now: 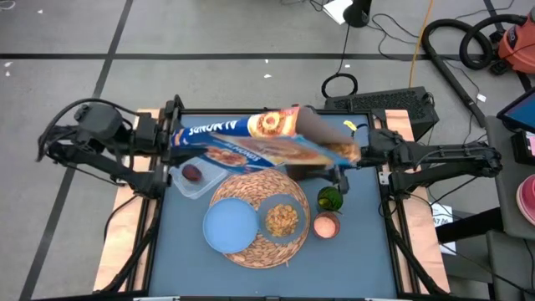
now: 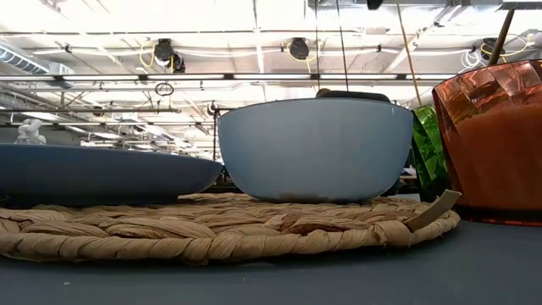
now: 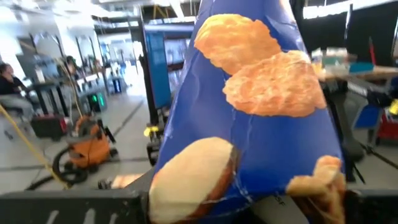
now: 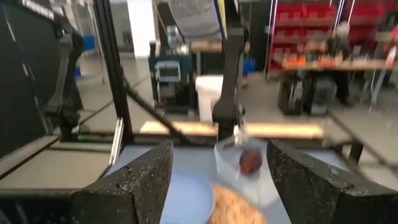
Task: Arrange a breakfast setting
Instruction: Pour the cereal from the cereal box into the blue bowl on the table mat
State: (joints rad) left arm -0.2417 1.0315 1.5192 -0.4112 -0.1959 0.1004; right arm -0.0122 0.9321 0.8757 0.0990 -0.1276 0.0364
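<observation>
**A:** Blue table (image 1: 368, 259) from above: what's on it?

**B:** The mat (image 1: 251, 252) sits mid-table. On it, the plate (image 1: 229, 227) lies beside the bowl (image 1: 282, 219), which has cereal (image 1: 282, 222) in it. The cup (image 1: 326, 224) stands just off the mat, next to a green glass (image 1: 330, 199). The fruit (image 1: 192, 174) lies in the tub (image 1: 203, 186), which touches the mat's far-left edge. I see no bagel.

**A:** And the arms?

**B:** The left gripper (image 1: 174, 138) has one end of a blue box (image 1: 251, 138), clamped and held aloft across the far side. The right gripper (image 1: 338, 178) hangs near the green glass with nothing in it.

**A:** Low view?

**B:** The plate, bowl, cup and green glass, all upright and settled. No arm shows.

**A:** Left wrist?

**B:** The box fills the middle of it, between the two fingers.

**A:** Right wrist?

**B:** Its fingers (image 4: 134, 186) are spread wide and empty, facing the tub.

**A:** How would the fruit handle?

**B:** I'd guess it is small, light, smooth and soft, and likely to roll or bruise. I'd pinch it gently across the middle, coming from above to clear the tub walls. The box looks like thin card, so a hard squeeze would buckle it.
</observation>
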